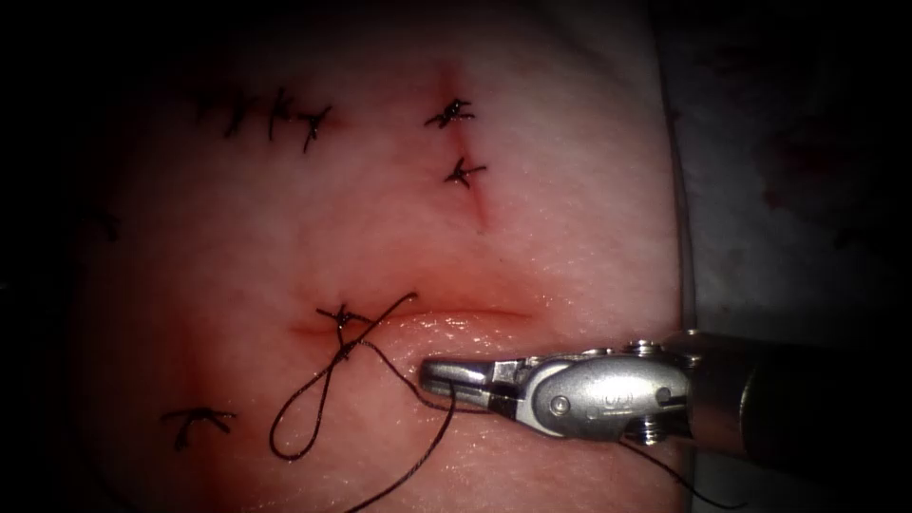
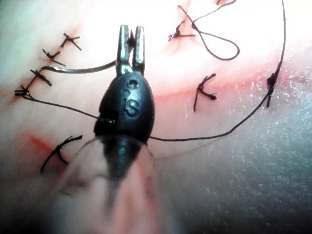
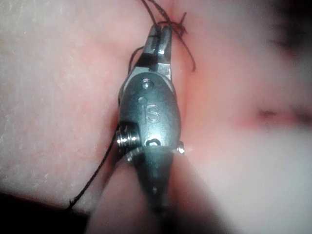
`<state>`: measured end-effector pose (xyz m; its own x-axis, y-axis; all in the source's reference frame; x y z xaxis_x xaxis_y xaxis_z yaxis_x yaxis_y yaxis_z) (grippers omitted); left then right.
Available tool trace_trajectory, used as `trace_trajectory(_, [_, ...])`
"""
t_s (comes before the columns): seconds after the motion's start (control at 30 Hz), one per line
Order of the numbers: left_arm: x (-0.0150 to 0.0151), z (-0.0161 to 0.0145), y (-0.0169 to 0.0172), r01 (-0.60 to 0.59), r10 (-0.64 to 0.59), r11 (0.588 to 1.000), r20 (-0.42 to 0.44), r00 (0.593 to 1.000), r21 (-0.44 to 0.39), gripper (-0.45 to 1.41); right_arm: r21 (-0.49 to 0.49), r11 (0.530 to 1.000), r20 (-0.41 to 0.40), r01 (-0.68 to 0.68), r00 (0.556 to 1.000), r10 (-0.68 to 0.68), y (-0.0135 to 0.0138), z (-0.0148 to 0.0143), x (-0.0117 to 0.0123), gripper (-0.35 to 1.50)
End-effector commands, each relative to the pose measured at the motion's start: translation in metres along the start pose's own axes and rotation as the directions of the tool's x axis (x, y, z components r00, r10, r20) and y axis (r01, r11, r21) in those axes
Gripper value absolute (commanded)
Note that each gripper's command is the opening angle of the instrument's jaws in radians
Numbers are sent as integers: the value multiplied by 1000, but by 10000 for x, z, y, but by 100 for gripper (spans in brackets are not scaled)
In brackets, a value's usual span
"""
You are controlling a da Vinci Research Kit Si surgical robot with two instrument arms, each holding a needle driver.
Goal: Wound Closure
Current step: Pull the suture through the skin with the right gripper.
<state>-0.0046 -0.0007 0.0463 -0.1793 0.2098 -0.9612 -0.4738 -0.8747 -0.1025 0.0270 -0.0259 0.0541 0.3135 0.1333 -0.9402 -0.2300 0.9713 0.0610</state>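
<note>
**Desk:** Bench practice, pork-belly tissue (image 1: pixel 551 237). Whereabouts of the needle (image 2: pixel 83 69), measured from the cut (image 1: pixel 456 316)?

**Photographer:** Well apart from the cut, up and to its left, beside a row of finished stitches (image 2: pixel 51 58). Held in the left hand (image 2: pixel 131 29), pinched close to one end of the curve. Long axis running sideways out from that hand toward the row, and seemingly lying over the surface, not buried in it. Free end too close to a stitch to tell whether touching.

**Desk:** And the right hand (image 1: pixel 432 372)?

**Photographer:** Closed, just below the cut, pointing along it toward the knot (image 1: pixel 344 318) at the cut's left end. Thread (image 1: pixel 418 446) trailing from that knot, passing right against the closed tips and curling away below. Impossible to tell whether actually pinched. Slack loop (image 1: pixel 299 418) hanging down from the same knot.

**Desk:** Nearer of the two to the cut?

**Photographer:** The right, by a good margin, though empty of the needle. By my reading, any stitch on the cut's open stretch right of the knot calls for bringing the needle down from the row.
</note>
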Motion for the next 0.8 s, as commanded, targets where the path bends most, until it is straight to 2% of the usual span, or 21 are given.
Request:
trace_trajectory(0.03, [-6,7,1,4,-4,1000,1,1000,-2,-45,0,1000,10,2,1000,-2,-4,7,1,-35])
trace_trajectory(0.2, [-9,14,8,6,-5,1000,17,1000,-17,-45,26,1000,36,11,999,-12,-22,-3,10,-35])
trace_trajectory(0.33, [-11,25,15,26,-26,999,16,1000,-20,-45,46,999,34,17,999,-19,-50,-13,32,-35])
trace_trajectory(0.57, [-20,51,33,49,-47,997,27,999,-60,-45,135,990,34,49,998,-54,-123,-30,96,-35])
trace_trajectory(0.8, [-41,76,46,74,-69,992,48,996,-105,-45,204,975,-20,92,996,-90,-187,-42,165,-35])
